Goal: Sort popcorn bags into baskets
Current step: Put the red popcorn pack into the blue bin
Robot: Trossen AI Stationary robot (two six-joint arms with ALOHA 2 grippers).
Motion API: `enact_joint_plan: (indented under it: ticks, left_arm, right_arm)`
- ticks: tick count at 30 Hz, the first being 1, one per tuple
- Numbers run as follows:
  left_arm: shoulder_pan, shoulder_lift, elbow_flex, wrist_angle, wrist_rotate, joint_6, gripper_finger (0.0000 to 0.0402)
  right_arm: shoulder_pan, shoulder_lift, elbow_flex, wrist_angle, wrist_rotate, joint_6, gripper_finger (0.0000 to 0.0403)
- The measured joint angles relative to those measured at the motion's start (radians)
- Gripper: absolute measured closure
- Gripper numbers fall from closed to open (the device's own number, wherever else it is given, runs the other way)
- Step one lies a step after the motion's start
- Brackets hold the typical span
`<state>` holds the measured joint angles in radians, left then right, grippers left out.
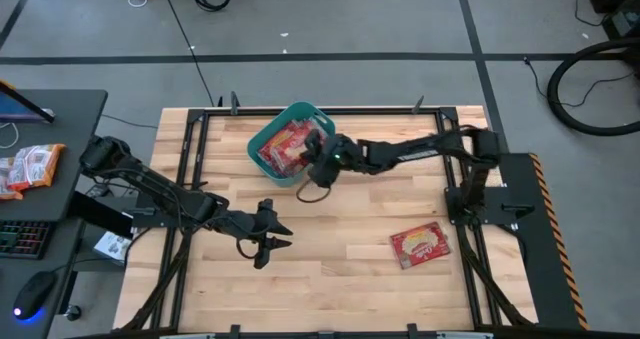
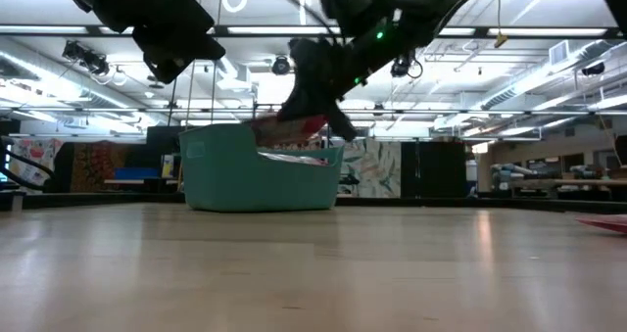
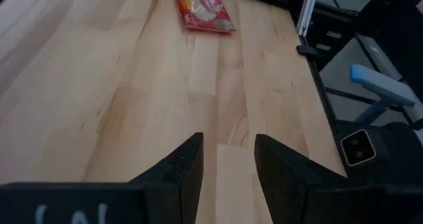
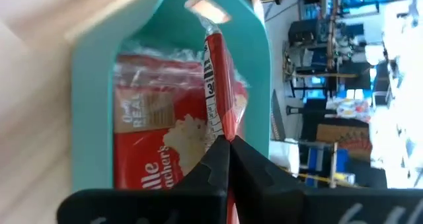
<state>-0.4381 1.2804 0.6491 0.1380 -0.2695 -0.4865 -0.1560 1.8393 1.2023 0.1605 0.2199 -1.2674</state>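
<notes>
The teal basket (image 1: 262, 139) stands at the table's far middle with several red popcorn bags (image 4: 155, 138) lying flat in it. My right gripper (image 1: 318, 161) hovers over the basket's right side, shut on one more red popcorn bag (image 4: 213, 72). In the low view that bag (image 2: 294, 128) shows just above the basket's rim (image 2: 260, 156). Another popcorn bag (image 1: 420, 246) lies flat on the table's near right part, also seen in the left wrist view (image 3: 201, 7). My left gripper (image 1: 274, 235) waits open above the near middle of the table, holding nothing. My right gripper (image 4: 228, 143) pinches the popcorn bag by one end (image 4: 220, 128) between its two shut fingers. The bag stands edge-on to the camera, reaching away from the fingertips over the basket's inside, above the bags lying there. I cannot tell whether its far end touches them.
An orange-white snack packet (image 1: 30, 167) lies on the dark desk left of the table, beside a keyboard and mouse. Black frame rails run along the table's edges (image 1: 450, 179). Bare wood stretches between the basket and the lone bag.
</notes>
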Motion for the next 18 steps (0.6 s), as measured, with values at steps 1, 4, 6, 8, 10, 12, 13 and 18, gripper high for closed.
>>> enact_joint_plan:
  ticks: [1, 4, 6, 8, 10, 12, 13, 18]
  left_arm:
    - [0.000, 0.000, 0.000, -0.005, 0.000, 0.000, 0.0260]
    - [0.000, 0.000, 0.000, -0.019, 0.000, 0.000, 0.0260]
    - [0.000, 0.000, 0.000, -0.029, 0.000, -0.001, 0.0260]
    - [0.000, 0.000, 0.000, -0.038, 0.000, -0.001, 0.0260]
    - [0.000, 0.000, 0.000, -0.040, 0.000, -0.001, 0.0260]
    - [0.000, 0.000, 0.000, -0.045, 0.000, -0.001, 0.0260]
    - [0.000, 0.000, 0.000, -0.046, 0.000, -0.001, 0.0260]
    - [0.000, 0.000, 0.000, -0.047, 0.000, -0.001, 0.0260]
  right_arm:
    - [-0.009, 0.020, 0.014, 0.003, -0.008, -0.025, 0.0393]
    - [-0.034, 0.069, 0.043, -0.001, -0.016, -0.053, 0.0385]
    - [-0.045, 0.086, 0.043, -0.005, -0.016, -0.053, 0.0376]
    - [-0.051, 0.090, 0.043, -0.038, -0.009, -0.040, 0.0366]
    - [-0.052, 0.087, 0.043, -0.077, -0.004, -0.005, 0.0354]
    - [-0.051, 0.073, 0.043, -0.121, 0.008, 0.042, 0.0342]
    - [-0.050, 0.064, 0.043, -0.141, 0.020, 0.068, 0.0336]
    - [-0.034, -0.005, 0.045, -0.240, 0.086, 0.206, 0.0315]
